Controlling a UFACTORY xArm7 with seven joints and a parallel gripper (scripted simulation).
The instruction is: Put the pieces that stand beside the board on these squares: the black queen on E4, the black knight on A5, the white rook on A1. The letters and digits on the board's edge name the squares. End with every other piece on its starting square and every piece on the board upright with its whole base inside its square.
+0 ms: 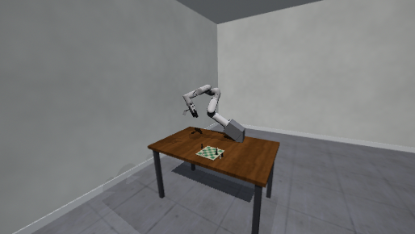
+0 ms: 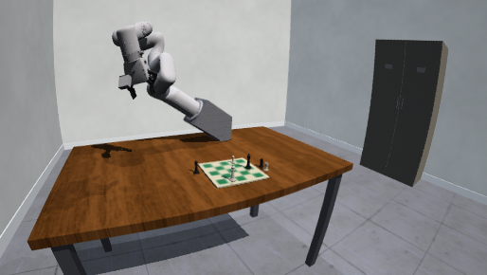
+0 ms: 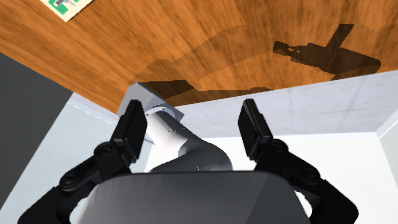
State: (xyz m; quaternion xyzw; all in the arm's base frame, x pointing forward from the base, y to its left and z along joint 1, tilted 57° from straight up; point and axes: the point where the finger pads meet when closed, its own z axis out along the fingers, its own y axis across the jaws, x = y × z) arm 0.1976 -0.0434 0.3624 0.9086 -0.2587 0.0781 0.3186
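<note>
The small green-and-white chessboard lies on the wooden table; one corner of it shows in the wrist view. A dark piece stands beside its left edge. A small black piece and a small white rook stand beside its right edge. Two white pieces and a tall black piece stand on the board. My gripper is open and empty, high above the table's far left corner, well away from the board.
The arm's grey base sits on the table's back edge behind the board. A dark cabinet stands on the floor at the right. Walls run close behind the table.
</note>
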